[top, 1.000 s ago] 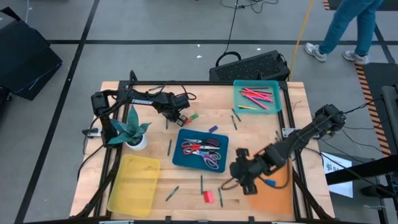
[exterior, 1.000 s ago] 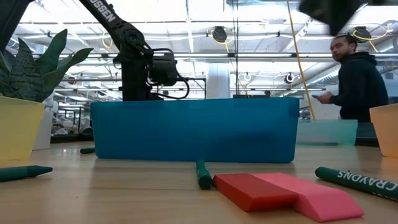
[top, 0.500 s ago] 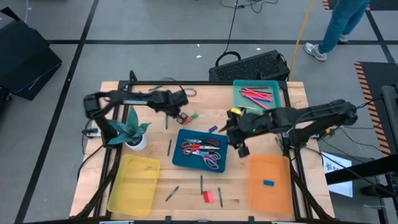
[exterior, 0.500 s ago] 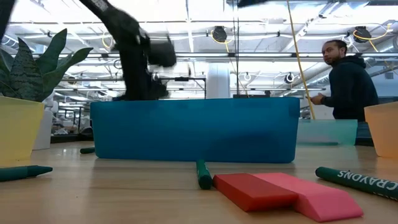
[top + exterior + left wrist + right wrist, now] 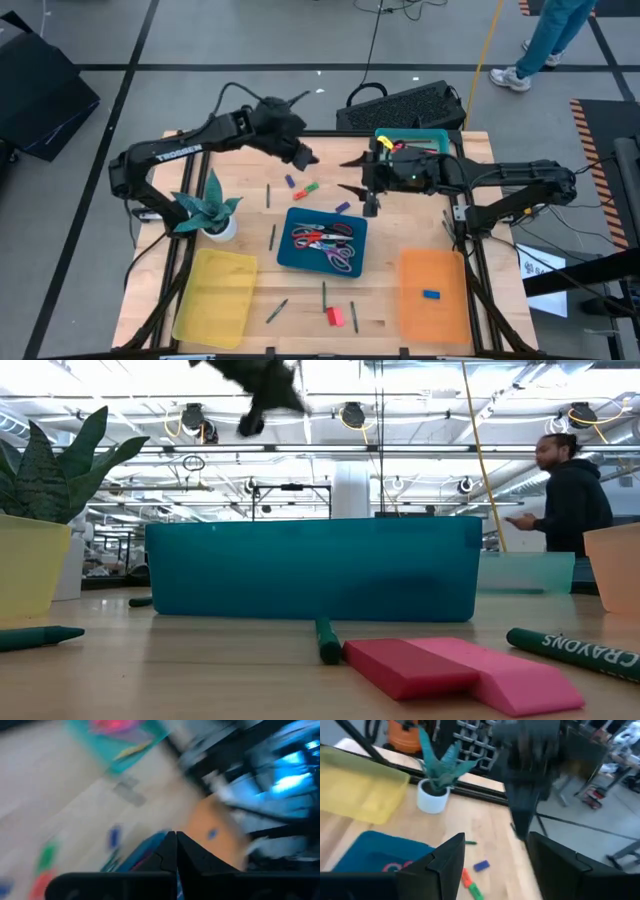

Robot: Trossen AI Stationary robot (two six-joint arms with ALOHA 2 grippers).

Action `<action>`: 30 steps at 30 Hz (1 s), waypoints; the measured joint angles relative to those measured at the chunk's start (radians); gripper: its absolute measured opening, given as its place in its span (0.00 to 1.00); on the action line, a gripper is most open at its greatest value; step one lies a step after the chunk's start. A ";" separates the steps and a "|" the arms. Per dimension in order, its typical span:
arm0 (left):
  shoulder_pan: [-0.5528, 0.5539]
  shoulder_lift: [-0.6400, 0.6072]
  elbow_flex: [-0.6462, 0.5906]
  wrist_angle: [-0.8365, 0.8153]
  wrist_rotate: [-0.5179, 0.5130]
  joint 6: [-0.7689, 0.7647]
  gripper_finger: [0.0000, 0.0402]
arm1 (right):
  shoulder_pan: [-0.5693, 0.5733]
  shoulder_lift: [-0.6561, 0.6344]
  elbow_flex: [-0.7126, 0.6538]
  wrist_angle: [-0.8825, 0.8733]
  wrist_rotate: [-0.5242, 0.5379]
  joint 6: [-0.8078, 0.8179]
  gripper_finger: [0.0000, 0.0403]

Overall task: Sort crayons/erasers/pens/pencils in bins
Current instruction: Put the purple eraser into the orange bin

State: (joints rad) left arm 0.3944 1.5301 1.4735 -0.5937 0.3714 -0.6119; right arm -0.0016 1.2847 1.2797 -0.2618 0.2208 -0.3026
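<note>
high view: left gripper [image 5: 300, 152] raised, jaws pressed together; right gripper [image 5: 358, 177] jaws wide above table [image 5: 250, 200].

Table [image 5: 250, 265]: pale wood, visible grain, satin sheen. Yellow bin [image 5: 214, 296], orange bin [image 5: 433, 300], teal bin [image 5: 386, 160]: translucent plastic. Dark blue bin [image 5: 310, 567]: smooth plastic. Red eraser [image 5: 405, 667], pink eraser [image 5: 505, 678]: matt, rubbery.
</note>
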 joint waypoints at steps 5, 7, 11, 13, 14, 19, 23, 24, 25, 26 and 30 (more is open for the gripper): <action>-0.048 0.005 0.021 0.182 0.030 -0.071 0.01 | 0.001 -0.001 0.000 0.018 0.051 -0.003 0.52; -0.061 0.005 0.021 0.273 0.045 -0.098 0.01 | 0.002 -0.001 -0.001 0.037 0.088 0.021 0.52; -0.086 0.009 0.024 0.394 0.050 -0.137 0.02 | 0.003 0.000 -0.029 0.116 0.186 0.075 0.52; -0.097 0.012 0.024 0.424 0.050 -0.150 0.01 | 0.003 0.002 -0.048 0.125 0.203 0.066 0.52; -0.100 0.011 0.024 0.425 0.051 -0.150 0.01 | 0.003 0.001 -0.054 0.125 0.202 0.058 0.52; -0.098 -0.006 0.024 0.328 0.025 -0.125 0.02 | 0.010 -0.005 -0.079 0.133 0.198 0.082 0.52; -0.097 -0.006 0.024 0.091 -0.165 -0.060 0.01 | 0.018 -0.003 -0.106 0.118 0.195 0.083 0.52; -0.097 -0.003 0.024 0.027 -0.241 -0.072 0.01 | 0.021 -0.003 -0.111 0.118 0.194 0.075 0.52; -0.097 0.005 0.024 -0.034 -0.317 -0.093 0.02 | 0.024 -0.004 -0.116 0.118 0.194 0.067 0.52; -0.097 0.010 0.024 -0.095 -0.388 -0.109 0.04 | 0.027 -0.003 -0.119 0.116 0.194 0.059 0.52; -0.101 0.042 -0.006 -0.229 -0.598 -0.142 0.18 | 0.030 -0.008 -0.121 0.117 0.196 0.046 0.52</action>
State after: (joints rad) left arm 0.2931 1.5717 1.4676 -0.8230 -0.2267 -0.7540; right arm 0.0285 1.2763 1.1591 -0.1445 0.4168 -0.2569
